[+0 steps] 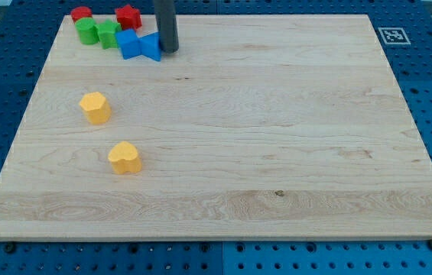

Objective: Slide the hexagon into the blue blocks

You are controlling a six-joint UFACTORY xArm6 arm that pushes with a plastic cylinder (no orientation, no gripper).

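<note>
A yellow hexagon block (95, 107) sits on the wooden board at the view's left. Two blue blocks touch each other near the view's top left: one (128, 44) on the left and one (151, 46) on the right. My tip (169, 50) rests on the board right against the right side of the right blue block. The hexagon lies well below and left of the blue blocks, far from my tip.
A yellow heart-shaped block (125, 157) lies below the hexagon. Two green blocks (87, 31) (108, 34), a red round block (82, 14) and a red star block (128, 16) cluster by the blue ones, near the board's top edge (277, 15).
</note>
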